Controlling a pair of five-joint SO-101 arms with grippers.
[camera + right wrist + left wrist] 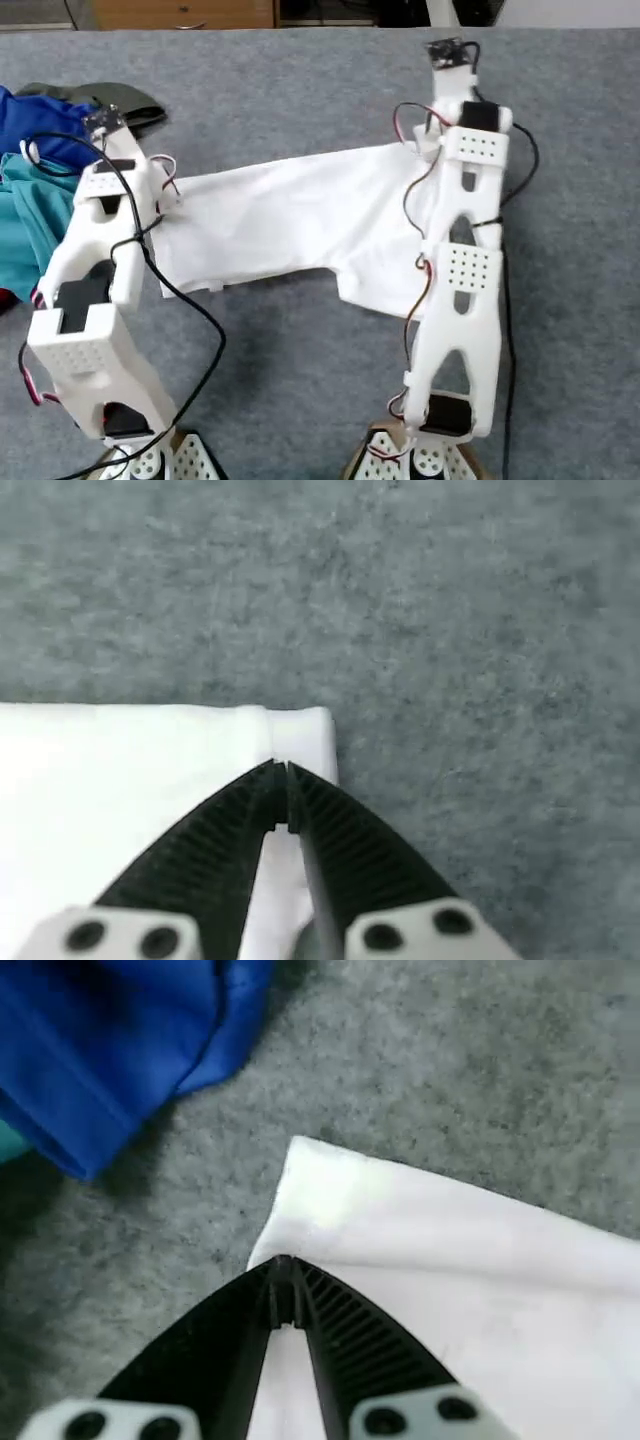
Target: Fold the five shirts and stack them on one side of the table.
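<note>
A white shirt (300,225) lies spread across the middle of the grey table. My left gripper (285,1270) is shut on the shirt's (480,1290) left corner, near the blue cloth. My right gripper (280,775) is shut on the shirt's (120,780) far right corner. In the high view the left arm (95,250) stands over the shirt's left edge and the right arm (462,220) over its right edge. The fingertips themselves are hidden under the arms in that view.
A heap of other shirts, blue (40,135), teal (30,220) and dark green (125,100), lies at the table's left edge. The blue cloth (100,1050) is close to the left gripper. Bare grey table (290,400) stretches in front and at the far right.
</note>
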